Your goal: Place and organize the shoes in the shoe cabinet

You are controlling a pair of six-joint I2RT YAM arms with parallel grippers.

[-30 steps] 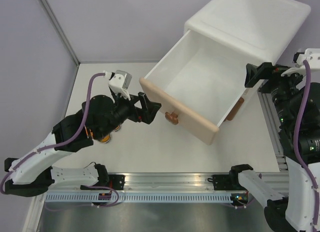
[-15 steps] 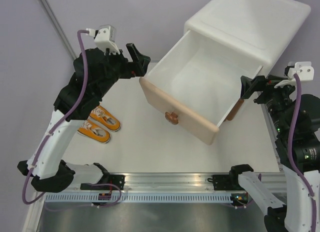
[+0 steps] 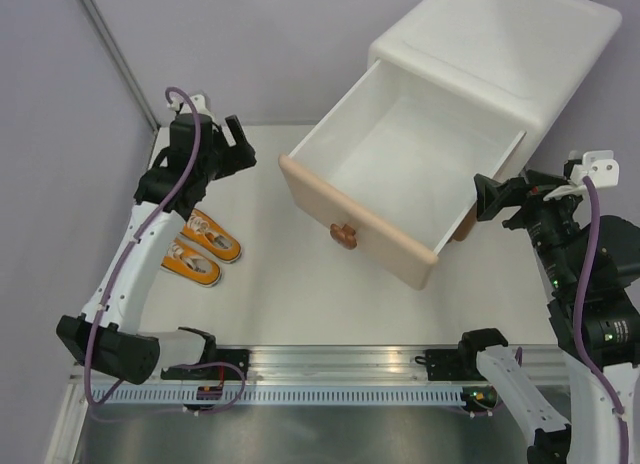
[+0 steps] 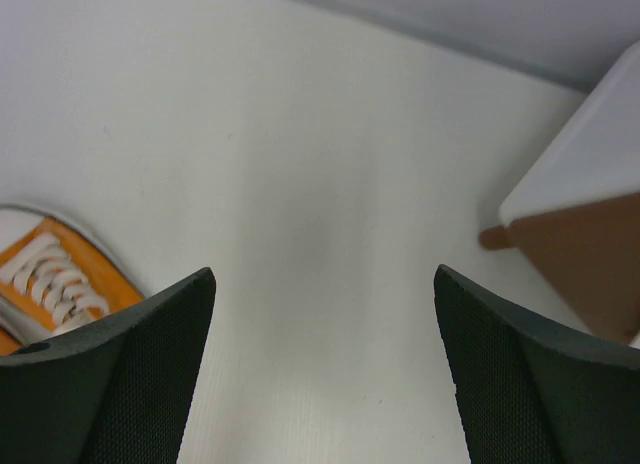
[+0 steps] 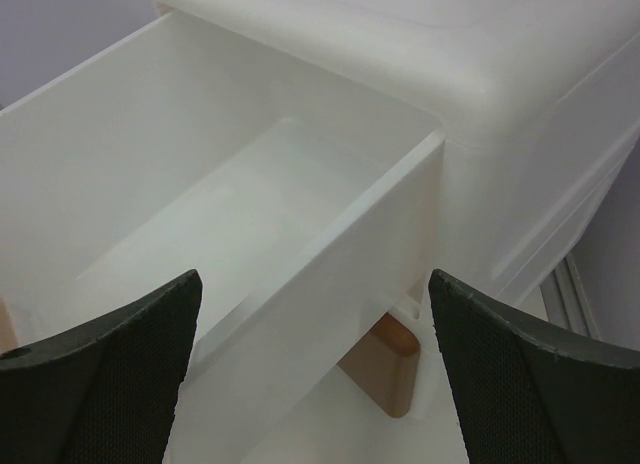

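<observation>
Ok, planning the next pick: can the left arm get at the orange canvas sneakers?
Probably yes: the left gripper hangs open, and the orange canvas sneakers lie uncovered beside that arm, nothing between.

No text, label, brand mark, number or sign can be read in any view. The shoe cabinet shows plain surfaces. The orange shoes are too small in the top view to make out any print. The one at the edge of the left wrist view shows only canvas and laces.
</observation>
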